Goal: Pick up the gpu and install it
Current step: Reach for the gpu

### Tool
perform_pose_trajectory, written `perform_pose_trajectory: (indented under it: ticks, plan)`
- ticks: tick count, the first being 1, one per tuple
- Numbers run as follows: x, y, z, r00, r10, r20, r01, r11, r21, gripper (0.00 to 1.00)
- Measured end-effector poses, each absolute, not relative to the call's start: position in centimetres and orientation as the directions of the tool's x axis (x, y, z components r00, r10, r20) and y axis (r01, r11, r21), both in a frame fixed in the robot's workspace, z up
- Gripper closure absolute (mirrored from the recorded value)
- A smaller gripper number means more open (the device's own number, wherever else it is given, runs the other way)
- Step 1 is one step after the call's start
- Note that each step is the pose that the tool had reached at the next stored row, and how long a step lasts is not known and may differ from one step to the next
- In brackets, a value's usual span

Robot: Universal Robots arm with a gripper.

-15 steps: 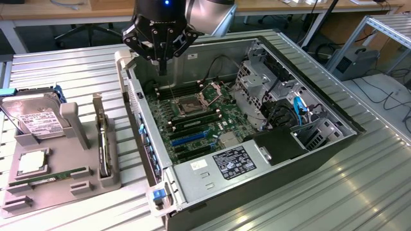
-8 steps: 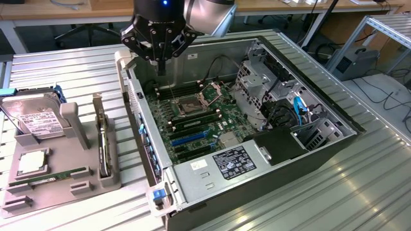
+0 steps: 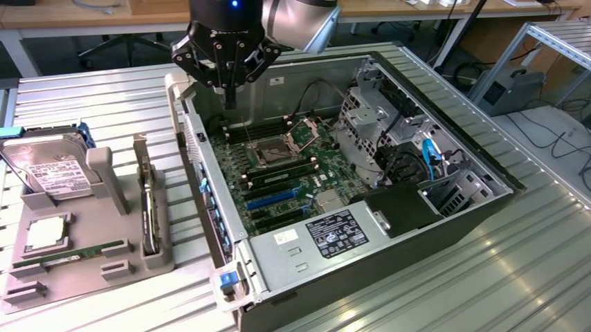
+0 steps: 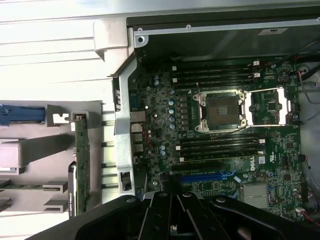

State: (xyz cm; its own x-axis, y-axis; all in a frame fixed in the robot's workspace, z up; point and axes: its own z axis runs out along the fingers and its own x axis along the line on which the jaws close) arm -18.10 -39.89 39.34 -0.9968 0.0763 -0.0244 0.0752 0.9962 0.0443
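Gripper [image 3: 229,100] hangs over the open case [image 3: 323,76], above the board's far corner; fingers clenched together, nothing in them. Gpu [image 3: 146,207] stands on edge in the grey rack [image 3: 111,183] outside the case, to the exterior view's left of the fingers and nearer the camera, case wall between. Long axis runs alongside that wall. Count: one gpu, one arm, one hard drive [image 3: 51,173], one memory stick [image 3: 72,253]
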Motion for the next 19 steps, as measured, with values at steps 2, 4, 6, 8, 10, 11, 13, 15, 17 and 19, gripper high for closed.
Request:
perform_pose_trajectory:
  ticks: [2, 4, 6, 8, 10, 11, 13, 15, 17, 19]
  plan:
    - [-18.17, -39.89, 39.33, -0.997, 0.076, -0.024, 0.075, 0.996, 0.044, 0.89]
    - [-18.23, -39.89, 39.33, -0.997, 0.076, -0.024, 0.075, 0.996, 0.044, 0.89]
    - [-18.28, -39.89, 39.33, -0.997, 0.076, -0.024, 0.075, 0.996, 0.044, 0.89]
    - [-18.33, -39.89, 39.33, -0.997, 0.076, -0.024, 0.075, 0.996, 0.044, 0.89]
    - [-18.4, -39.89, 39.33, -0.997, 0.076, -0.024, 0.075, 0.996, 0.044, 0.89]
    - [-18.44, -39.89, 39.33, -0.997, 0.076, -0.024, 0.075, 0.996, 0.044, 0.89]
    - [-18.54, -39.89, 39.33, -0.997, 0.076, -0.024, 0.075, 0.996, 0.044, 0.89]
    - [-18.6, -39.89, 39.33, -0.997, 0.076, -0.024, 0.075, 0.996, 0.044, 0.89]
    - [-18.66, -39.89, 39.33, -0.997, 0.076, -0.024, 0.075, 0.996, 0.044, 0.89]
    - [-18.72, -39.89, 39.33, -0.997, 0.076, -0.024, 0.075, 0.996, 0.044, 0.89]
